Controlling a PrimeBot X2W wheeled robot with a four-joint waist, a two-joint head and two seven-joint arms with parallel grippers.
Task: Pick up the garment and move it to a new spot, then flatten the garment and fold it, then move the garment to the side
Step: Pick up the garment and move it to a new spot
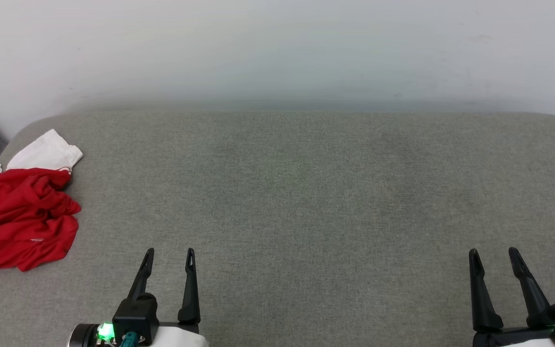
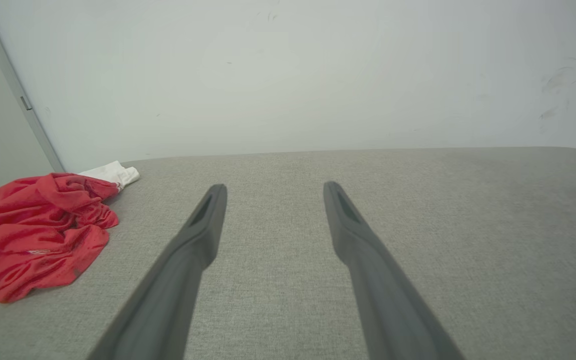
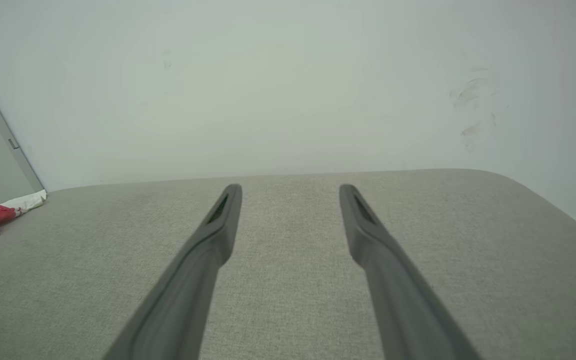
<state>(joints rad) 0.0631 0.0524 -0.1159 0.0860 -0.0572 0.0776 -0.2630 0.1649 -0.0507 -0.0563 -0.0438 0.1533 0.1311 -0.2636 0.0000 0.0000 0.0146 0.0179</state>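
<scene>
Pick-up pending: crumpled red jersey (image 1: 17, 219) lay at left; left gripper (image 1: 170, 251) and right gripper (image 1: 493, 250) stood spread, empty (next, likely a leftward reach).

Garment (image 1: 19, 219), left of frame: red body, plain white sleeve (image 1: 46, 152) edged with thin red trim. Counter (image 1: 306, 193): uniform grey woven fabric. Wall (image 1: 277, 48): off-white, faint dark scuffs at upper right. Left end effector (image 1: 170, 251) and right end effector (image 1: 493, 251): black fingers. Indicator light (image 1: 106, 331), lower left: green.
</scene>
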